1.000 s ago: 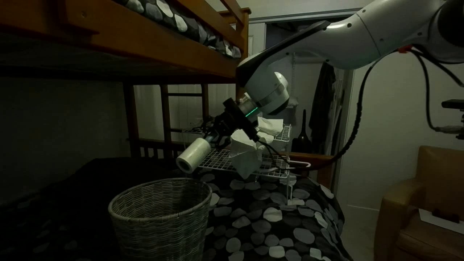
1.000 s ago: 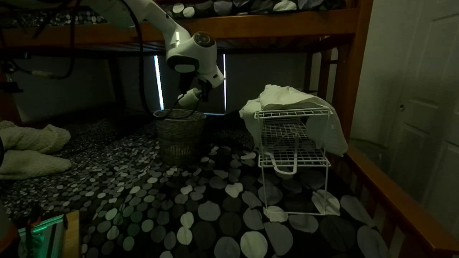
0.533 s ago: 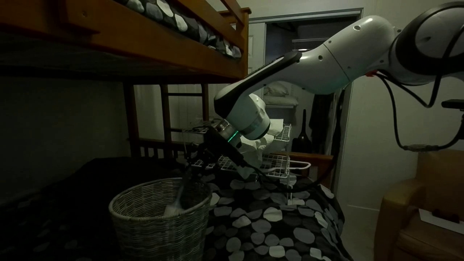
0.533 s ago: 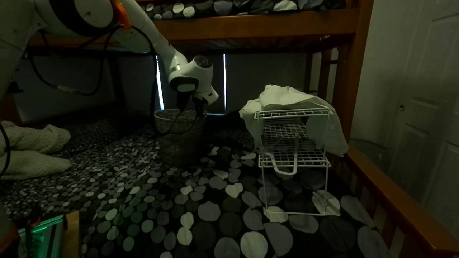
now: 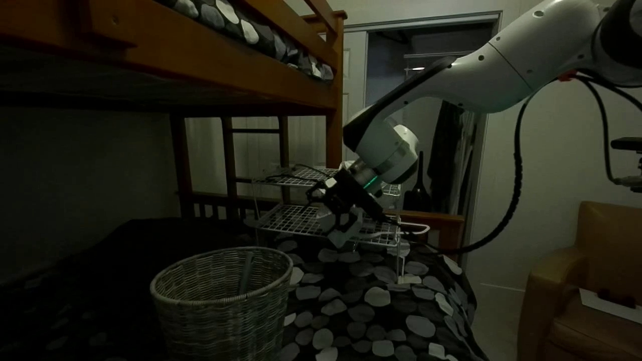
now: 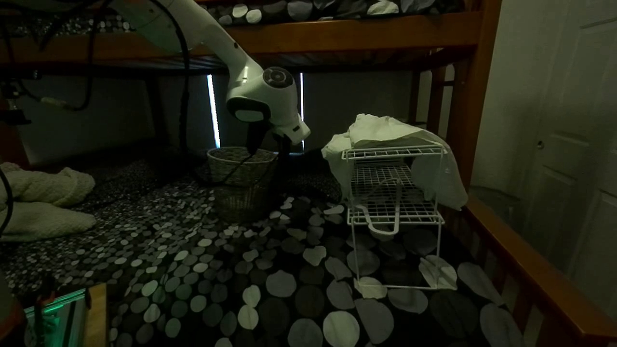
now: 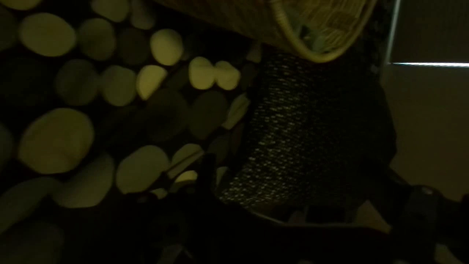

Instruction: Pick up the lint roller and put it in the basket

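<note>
The wicker basket (image 5: 225, 326) stands on the bed; its wall (image 6: 221, 166) shows partly behind the arm's cable in an exterior view. Inside it the lint roller (image 5: 246, 271) leans with its grey handle upward, the white roll hidden behind the basket's front wall. From the wrist view, the basket (image 7: 234, 14) is at the top, with a pale piece of the roller (image 7: 318, 41) dimly visible inside. My gripper (image 5: 317, 220) is above and to one side of the basket, apart from it. Its fingers are spread open with nothing between them.
A white wire rack (image 5: 291, 220) with white cloth (image 6: 385, 132) over it stands on the bed, behind the gripper in an exterior view. The upper bunk's wooden rail (image 5: 200, 60) hangs overhead. A pale fleece (image 6: 43, 207) lies on the bed.
One second ago the gripper held the roller above the basket. It dipped to the rim with the roller inside, let go, then rose and drew back toward the rack, fingers spread.
</note>
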You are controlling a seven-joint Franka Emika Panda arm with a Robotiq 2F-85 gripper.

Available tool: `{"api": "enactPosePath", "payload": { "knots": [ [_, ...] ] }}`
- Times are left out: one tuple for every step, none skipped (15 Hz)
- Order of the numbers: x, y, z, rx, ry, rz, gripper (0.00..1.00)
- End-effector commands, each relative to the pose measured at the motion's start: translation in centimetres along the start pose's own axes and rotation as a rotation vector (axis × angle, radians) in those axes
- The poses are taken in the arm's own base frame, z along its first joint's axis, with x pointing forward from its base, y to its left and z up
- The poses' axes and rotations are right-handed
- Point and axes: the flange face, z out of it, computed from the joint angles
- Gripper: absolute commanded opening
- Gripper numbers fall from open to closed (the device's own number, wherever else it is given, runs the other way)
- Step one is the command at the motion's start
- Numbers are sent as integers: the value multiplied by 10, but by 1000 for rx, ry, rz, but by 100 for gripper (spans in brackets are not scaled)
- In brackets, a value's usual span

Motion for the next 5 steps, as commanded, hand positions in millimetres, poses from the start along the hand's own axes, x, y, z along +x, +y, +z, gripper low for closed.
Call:
{"api": "enactPosePath", "payload": {
  "knots": [
    [-15, 81, -36, -176, -63, -56, 100],
    [-17, 102, -47, -213, -65, -106, 100],
    [-19, 120, -58, -241, -73, -155, 100],
    [-17, 138, -69, -248, -83, -214, 100],
    [-4, 109, -39, -218, -54, -132, 100]
  ]
}}
